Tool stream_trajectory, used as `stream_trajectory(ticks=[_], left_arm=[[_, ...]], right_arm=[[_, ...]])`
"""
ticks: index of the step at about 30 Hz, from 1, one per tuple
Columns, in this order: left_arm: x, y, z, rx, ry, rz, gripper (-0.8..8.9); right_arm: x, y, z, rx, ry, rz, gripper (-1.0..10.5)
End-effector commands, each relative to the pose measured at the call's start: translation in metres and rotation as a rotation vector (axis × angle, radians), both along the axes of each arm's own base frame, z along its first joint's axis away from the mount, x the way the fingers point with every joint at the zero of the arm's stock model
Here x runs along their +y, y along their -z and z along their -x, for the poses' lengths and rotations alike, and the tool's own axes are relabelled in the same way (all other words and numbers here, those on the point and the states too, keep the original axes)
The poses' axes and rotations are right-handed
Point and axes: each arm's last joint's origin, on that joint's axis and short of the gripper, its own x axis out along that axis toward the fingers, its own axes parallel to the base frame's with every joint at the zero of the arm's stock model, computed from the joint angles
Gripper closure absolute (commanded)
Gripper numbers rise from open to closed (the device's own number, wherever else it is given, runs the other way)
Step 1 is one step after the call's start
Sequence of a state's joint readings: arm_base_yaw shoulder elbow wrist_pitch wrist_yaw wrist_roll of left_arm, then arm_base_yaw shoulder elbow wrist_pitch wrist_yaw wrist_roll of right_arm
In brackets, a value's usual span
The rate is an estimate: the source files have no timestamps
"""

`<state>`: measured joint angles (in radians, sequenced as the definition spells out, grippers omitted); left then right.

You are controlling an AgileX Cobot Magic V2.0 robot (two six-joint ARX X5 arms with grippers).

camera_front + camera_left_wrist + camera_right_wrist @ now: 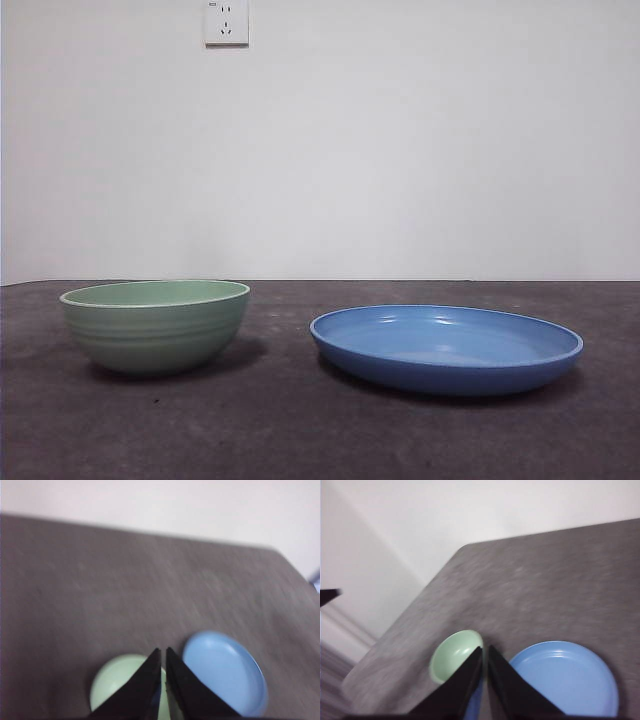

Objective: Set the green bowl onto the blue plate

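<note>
The green bowl (155, 324) stands upright on the dark table at the left of the front view. The blue plate (446, 346) lies flat to its right, a gap apart from the bowl. Both arms are high above the table and out of the front view. My left gripper (163, 652) is shut and empty, far above the bowl (117, 682) and the plate (225, 672). My right gripper (484, 650) is shut and empty, far above the bowl (452, 655) and the plate (567, 677).
The dark grey table (300, 430) runs back to a white wall with a socket (226, 22). The table's edges show in the left wrist view (292, 562) and in the right wrist view (395, 630).
</note>
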<state>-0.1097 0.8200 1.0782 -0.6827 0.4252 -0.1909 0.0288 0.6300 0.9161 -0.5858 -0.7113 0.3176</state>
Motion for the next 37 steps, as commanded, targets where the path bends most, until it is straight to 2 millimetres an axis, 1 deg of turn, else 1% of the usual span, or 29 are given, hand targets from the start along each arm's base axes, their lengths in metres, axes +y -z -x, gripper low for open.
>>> stream_trajectory(ticks=[1,4,7,11,18,20,22,25,28,30,35,37], left_arm=[[-0.005,-0.015,-0.002,0.011,0.104,-0.055,7.98],[-0.011,-0.021,-0.006,0.058,0.205,-0.064,7.98],[-0.015,-0.02,-0.009,0.082,0.256,-0.078,7.98],[-0.016,-0.016,-0.011,0.102,0.275,-0.103,7.94],[-0.016,-0.013,-0.013,0.137,0.279,-0.107,7.83],[-0.016,-0.012,-0.013,0.139,0.279,-0.107,7.53],[-0.016,-0.012,-0.013,0.139,0.279,-0.107,6.67],[-0.016,-0.012,-0.014,0.139,0.278,-0.108,5.35],[-0.016,-0.012,-0.013,0.139,0.278,-0.107,4.24],[-0.016,-0.012,-0.013,0.139,0.278,-0.107,3.87],[-0.016,-0.011,-0.015,0.145,0.278,-0.107,3.01],[-0.016,-0.011,-0.017,0.152,0.271,-0.111,2.99]], right_arm=[[0.004,-0.01,-0.003,-0.03,-0.059,0.038,9.3],[0.008,-0.012,-0.009,-0.002,-0.096,0.071,9.3],[0.01,-0.01,-0.014,0.038,-0.113,0.108,9.3],[0.01,-0.007,-0.016,0.059,-0.12,0.132,9.3],[0.01,-0.007,-0.016,0.064,-0.12,0.134,9.3],[0.01,-0.007,-0.016,0.064,-0.121,0.133,9.2],[0.01,-0.006,-0.016,0.065,-0.12,0.133,8.3],[0.01,-0.007,-0.016,0.065,-0.12,0.133,5.8],[0.01,-0.007,-0.016,0.064,-0.12,0.133,4.3],[0.01,-0.007,-0.016,0.064,-0.12,0.133,4.0],[0.01,-0.006,-0.016,0.065,-0.12,0.133,4.0],[0.01,-0.007,-0.016,0.064,-0.121,0.132,4.0]])
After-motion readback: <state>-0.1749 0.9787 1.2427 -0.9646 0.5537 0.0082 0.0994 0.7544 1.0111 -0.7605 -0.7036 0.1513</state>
